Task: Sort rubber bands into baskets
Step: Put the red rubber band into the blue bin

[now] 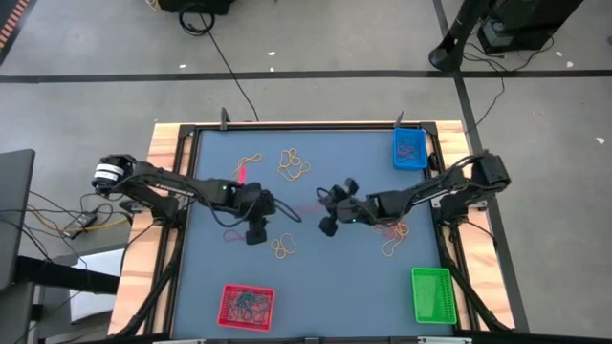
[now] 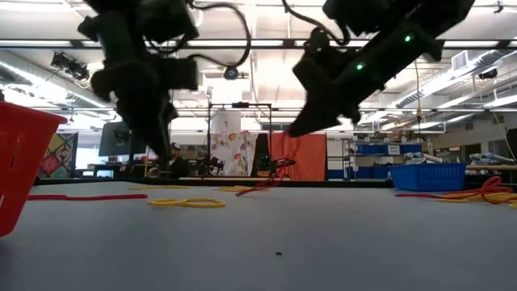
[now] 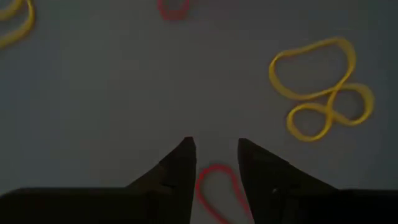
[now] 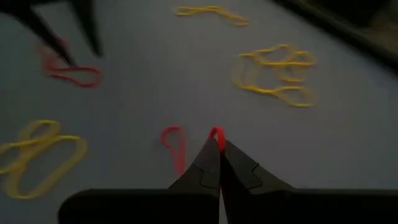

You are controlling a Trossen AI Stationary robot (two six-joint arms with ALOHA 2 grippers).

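Right jaws: clenched; the right gripper (image 4: 219, 144) pinches a red rubber band (image 4: 216, 133) at its very tips, a long stretch of it hanging out past them.
Left jaws: parted a little; the left gripper (image 3: 214, 149) grips nothing, a red loop (image 3: 214, 186) lying on the mat between its fingers.
Risk, right: judged, the hold is at the tip edge, so the band could slip out or snap free during the carry.
Risk, left: judged, closing without going lower could miss the flat loop, or only nudge it aside.
Risk, shared: both grippers work near each other at mid-table, so a swing could bring the arms together.
Loose bands: yellow pair (image 3: 323, 87) near the left gripper; yellow cluster (image 1: 293, 162) farther off.
Baskets: red basket (image 1: 247, 304) near left, green basket (image 1: 431, 294) near right, blue basket (image 1: 409, 148) far right.
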